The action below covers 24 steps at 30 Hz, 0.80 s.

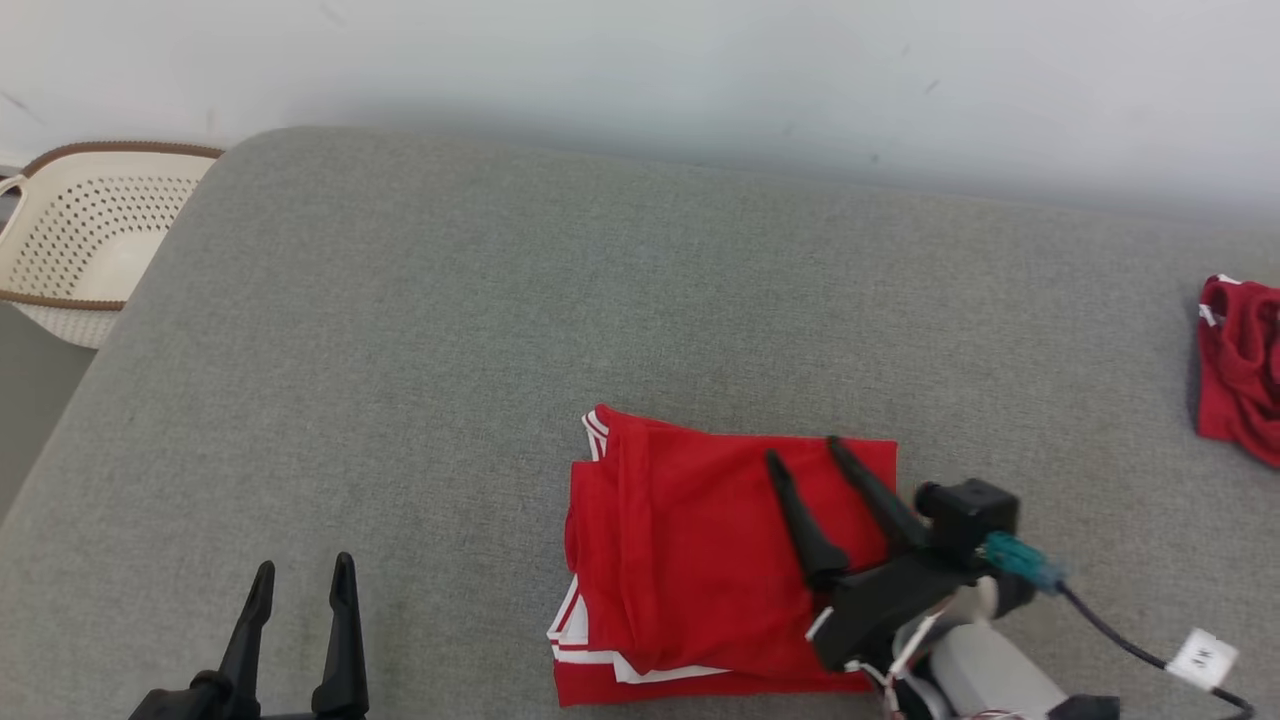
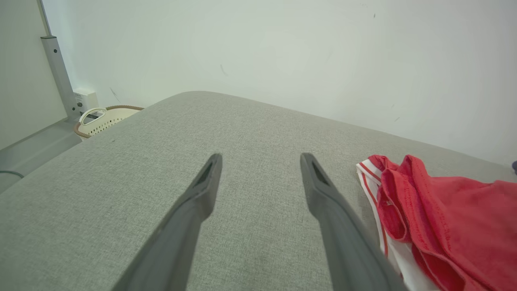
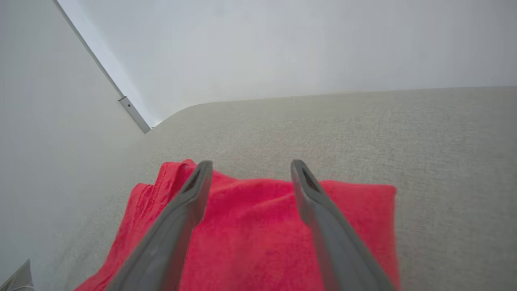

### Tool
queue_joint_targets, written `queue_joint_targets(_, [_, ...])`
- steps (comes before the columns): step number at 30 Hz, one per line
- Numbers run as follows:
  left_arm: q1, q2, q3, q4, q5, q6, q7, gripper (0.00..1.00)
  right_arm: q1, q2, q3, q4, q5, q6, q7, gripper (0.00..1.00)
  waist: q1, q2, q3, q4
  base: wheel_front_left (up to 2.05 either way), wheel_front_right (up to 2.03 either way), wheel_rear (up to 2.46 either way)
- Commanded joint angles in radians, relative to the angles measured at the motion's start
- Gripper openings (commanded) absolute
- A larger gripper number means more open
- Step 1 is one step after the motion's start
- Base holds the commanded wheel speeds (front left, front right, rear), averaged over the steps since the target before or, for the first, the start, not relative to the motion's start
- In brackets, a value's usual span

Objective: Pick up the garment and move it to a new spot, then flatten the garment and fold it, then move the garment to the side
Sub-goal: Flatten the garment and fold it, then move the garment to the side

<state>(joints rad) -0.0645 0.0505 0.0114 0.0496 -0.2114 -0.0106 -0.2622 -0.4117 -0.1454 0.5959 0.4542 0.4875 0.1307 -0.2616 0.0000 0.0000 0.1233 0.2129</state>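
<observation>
Red garment with white trim (image 1: 700, 560) lies folded in a rough square on the grey woven padded surface (image 1: 400, 350), at its near part, right of middle. Fold looks done, so the step in hand is probably the shift to the side.

Right gripper (image 1: 801, 450) is over the surface's near right, with its dark fingers spread above the garment's right half and nothing between them. Left gripper (image 1: 304, 563) is at the surface's near left, also spread and empty, above bare fabric.

To do it well: pinch through all layers at one edge, or take two corners with both arms. Lift low and slide little, so the stack doesn't splay, and set it down on bare surface.

Unclear:
- Whether the right fingertips touch the cloth or hover above it.
- The garment's near right corner sits behind the gripper body.
- The layer count can't be read.
- A crumpled darker red cloth (image 1: 1240, 370) at the surface's right edge is cut off by the frame.
- A cream perforated basket (image 1: 60, 250) off the surface's left edge shows only in part.
</observation>
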Motion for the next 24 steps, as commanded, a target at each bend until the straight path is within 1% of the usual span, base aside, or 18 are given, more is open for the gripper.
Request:
queue_joint_targets(1, [0.012, 0.001, 0.004, -0.004, 0.003, 0.001, -0.005, 1.0, 0.019, -0.014, -0.026, -0.008, -0.015, 0.0, -0.004, 1.0, 0.0, 0.0, -0.009, -0.011, 0.0, 0.0, 0.0])
queue_joint_targets(6, [0.023, 0.001, 0.009, -0.007, 0.005, 0.0, -0.005, 1.0, 0.051, -0.045, -0.116, 0.006, -0.053, 0.0, -0.004, 1.0, 0.0, 0.0, -0.019, -0.03, 0.0, 0.0, 0.0])
queue_joint_targets(10, [0.024, 0.001, 0.01, -0.005, 0.005, -0.002, -0.005, 1.0, 0.057, -0.054, -0.134, 0.067, -0.043, 0.0, -0.003, 1.0, 0.0, 0.0, -0.023, -0.039, 0.0, 0.0, 0.0])
queue_joint_targets(18, [0.024, 0.001, 0.006, -0.004, 0.002, -0.004, -0.005, 1.0, 0.032, -0.043, -0.071, 0.188, 0.009, 0.0, 0.006, 1.0, 0.0, 0.0, -0.024, -0.044, 0.0, 0.0, 0.0])
queue_joint_targets(24, [0.019, 0.001, 0.006, -0.001, 0.003, -0.009, -0.005, 1.0, 0.012, -0.037, -0.008, 0.242, 0.064, 0.0, 0.041, 1.0, 0.0, 0.0, -0.019, -0.037, 0.0, 0.0, 0.0])
